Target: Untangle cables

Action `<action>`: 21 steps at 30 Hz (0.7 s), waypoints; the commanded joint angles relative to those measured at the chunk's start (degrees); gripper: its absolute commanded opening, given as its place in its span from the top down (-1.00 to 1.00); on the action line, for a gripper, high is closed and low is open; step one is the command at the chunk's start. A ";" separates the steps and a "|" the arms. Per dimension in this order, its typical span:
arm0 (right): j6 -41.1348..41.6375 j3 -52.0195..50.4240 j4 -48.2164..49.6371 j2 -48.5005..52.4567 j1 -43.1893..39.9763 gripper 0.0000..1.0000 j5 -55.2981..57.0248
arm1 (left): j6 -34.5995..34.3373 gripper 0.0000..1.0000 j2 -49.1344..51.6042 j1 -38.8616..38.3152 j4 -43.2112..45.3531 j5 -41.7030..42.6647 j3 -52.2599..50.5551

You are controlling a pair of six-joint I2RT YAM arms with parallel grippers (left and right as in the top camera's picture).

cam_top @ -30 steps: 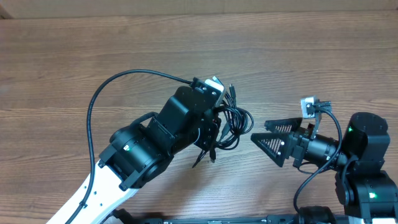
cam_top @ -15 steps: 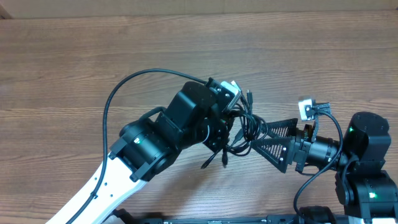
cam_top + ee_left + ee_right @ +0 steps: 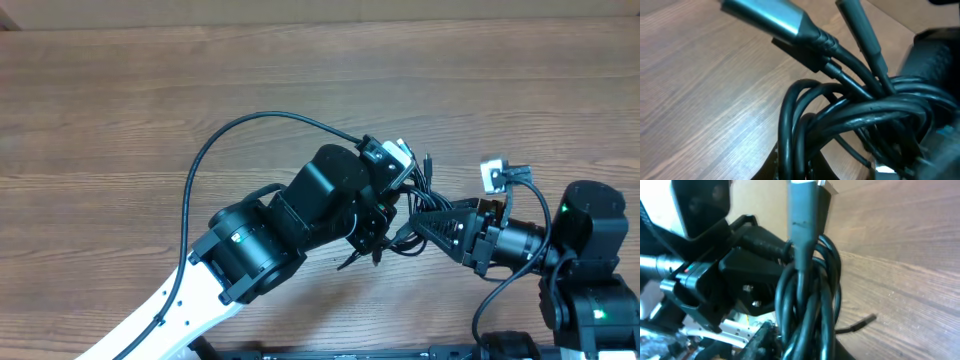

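Observation:
The cables [image 3: 416, 196] are a knot of thin black loops held well above the wooden table, between the two arms. My left gripper [image 3: 386, 226] is shut on the bundle; in the left wrist view the loops [image 3: 840, 115] run straight down into its jaws [image 3: 805, 171]. My right gripper [image 3: 419, 222] has come in from the right with its fingers narrowed onto the same bundle. The right wrist view shows the loops [image 3: 810, 295] packed between its jaws [image 3: 807, 350]. A grey plug [image 3: 770, 15] sticks up out of the knot, and another cable's plug end [image 3: 860, 322] hangs in the air.
The left arm's own thick black wire [image 3: 250, 125] arcs over the wooden table [image 3: 100, 100]. The left arm's black body [image 3: 290, 225] covers the near middle. The right arm's base [image 3: 590, 260] stands at the near right edge.
The left arm has carried the cable bundle rightward to the right gripper. The right gripper, wide open before, has closed its fingers onto the bundle.

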 commanded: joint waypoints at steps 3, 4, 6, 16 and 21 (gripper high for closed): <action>-0.72 1.55 -0.42 -0.31 0.37 0.92 3.74 | 1.55 0.92 -0.35 -0.44 0.33 -0.15 0.92; -0.72 1.55 -0.61 -0.31 0.37 0.92 4.42 | 1.57 0.92 -0.46 -0.44 0.28 -0.15 0.94; -0.72 1.55 -1.07 -0.31 0.37 0.92 5.88 | 1.57 0.92 -0.85 -0.44 -0.59 -0.13 0.94; -0.72 1.55 -1.44 -0.31 0.37 0.92 12.96 | 2.64 -0.15 -8.48 -0.44 -3.26 -2.97 0.96; -0.72 1.55 -0.87 -0.31 0.37 0.93 14.84 | 2.58 -0.60 -14.56 -0.44 -3.17 -6.62 0.96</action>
